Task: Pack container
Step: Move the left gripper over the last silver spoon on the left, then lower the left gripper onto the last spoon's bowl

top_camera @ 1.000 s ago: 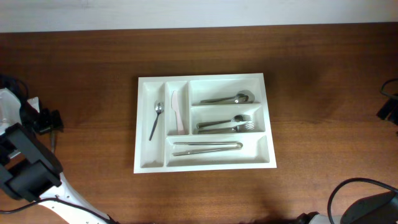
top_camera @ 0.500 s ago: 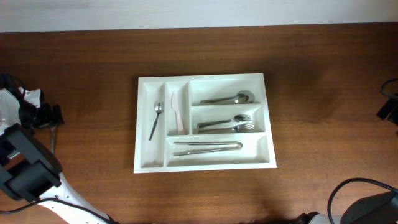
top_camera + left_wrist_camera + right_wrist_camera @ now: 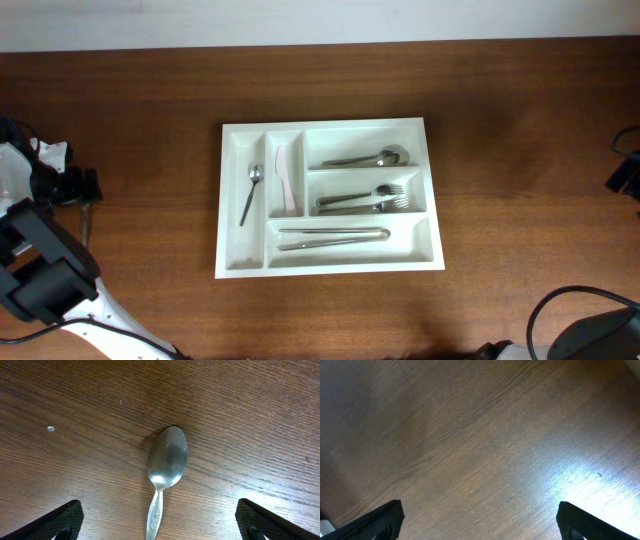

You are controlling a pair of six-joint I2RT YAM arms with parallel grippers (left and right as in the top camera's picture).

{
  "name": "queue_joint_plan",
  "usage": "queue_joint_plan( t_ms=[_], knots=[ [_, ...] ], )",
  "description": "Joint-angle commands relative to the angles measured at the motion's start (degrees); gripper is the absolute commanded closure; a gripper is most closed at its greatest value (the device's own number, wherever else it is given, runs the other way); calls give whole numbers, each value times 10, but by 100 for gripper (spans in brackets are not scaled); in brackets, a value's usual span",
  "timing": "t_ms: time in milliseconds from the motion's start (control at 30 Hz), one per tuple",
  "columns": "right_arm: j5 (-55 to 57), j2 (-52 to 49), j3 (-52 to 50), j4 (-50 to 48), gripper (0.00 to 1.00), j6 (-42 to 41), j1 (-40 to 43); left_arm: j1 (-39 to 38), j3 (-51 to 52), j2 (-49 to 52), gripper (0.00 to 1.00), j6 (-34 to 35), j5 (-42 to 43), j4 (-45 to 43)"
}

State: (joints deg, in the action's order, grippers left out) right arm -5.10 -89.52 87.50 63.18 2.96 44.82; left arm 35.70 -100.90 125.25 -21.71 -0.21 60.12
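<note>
**Both claws wide, tray at mid-tabletop**

At the left edge of the tabletop (image 3: 150, 120) we see the left claw (image 3: 160, 526) spread wide, gripping nothing. Between its dark fingertips (image 3: 65, 519) a metal spoon (image 3: 167, 460) lies flat on the wood, bowl facing up. Its handle runs back toward the wrist camera, and neither fingertip touches it.

The container (image 3: 340, 124), a white tray, sits at the middle of the tabletop, well apart from both claws. Its leftmost narrow compartment holds a small spoon (image 3: 250, 193). The narrow one just beside it holds a white knife (image 3: 285, 180). Further right, the far wide compartment holds spoons (image 3: 368, 159) and the middle one holds forks (image 3: 370, 201). The near compartment holds long metal utensils (image 3: 333, 236) whose kind we cannot tell.

At the right edge, the right claw (image 3: 480, 522) is likewise spread wide and holds nothing. It hangs over bare wood grain.
</note>
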Motion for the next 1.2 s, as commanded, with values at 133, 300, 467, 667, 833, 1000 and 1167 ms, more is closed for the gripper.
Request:
queue_joint_plan(
  t_ms=[133, 300, 467, 667, 833, 1000, 1167],
  knots=[
    [-5, 2, -1, 0, 1, -5, 2, 2, 5, -11, 1, -12, -2, -12],
    [-5, 2, -1, 0, 1, -5, 2, 2, 5, -1, 1, -22, -2, -9],
    [-5, 2, -1, 0, 1, -5, 2, 2, 5, 2, 1, -23, -2, -10],
    [-5, 2, -1, 0, 1, -5, 2, 2, 14, 4, 1, -25, -11, -10],
    [-5, 2, -1, 0, 1, -5, 2, 2, 46, 4, 1, -49, -12, -11],
    [-5, 2, -1, 0, 1, -5, 2, 2, 71, 4, 1, -50, -13, -25],
    [-5, 2, -1, 0, 1, -5, 2, 2, 71, 4, 1, -50, -13, -26]
  ],
)
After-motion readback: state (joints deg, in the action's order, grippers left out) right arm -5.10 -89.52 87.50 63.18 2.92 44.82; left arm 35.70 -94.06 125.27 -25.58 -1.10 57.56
